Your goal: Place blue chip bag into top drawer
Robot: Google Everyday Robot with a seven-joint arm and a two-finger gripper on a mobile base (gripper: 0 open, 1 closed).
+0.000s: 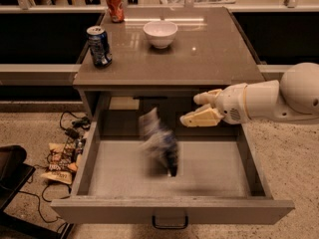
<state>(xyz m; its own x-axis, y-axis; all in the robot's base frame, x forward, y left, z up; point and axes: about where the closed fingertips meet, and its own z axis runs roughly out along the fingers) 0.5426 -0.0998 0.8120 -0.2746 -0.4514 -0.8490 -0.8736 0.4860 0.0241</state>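
Gripper [189, 109] hangs over the right rear of the open top drawer [214, 169], just below the counter [209, 59] edge, fingers spread apart with nothing between them. Blue chip bag [160, 143] is apart from it, lower and toward view-left: a blurred upright shape inside the drawer, mid-width; can't tell if it touches the grey bottom. On counter: white bowl [160, 33], blue soda can [99, 45], red can [115, 5]
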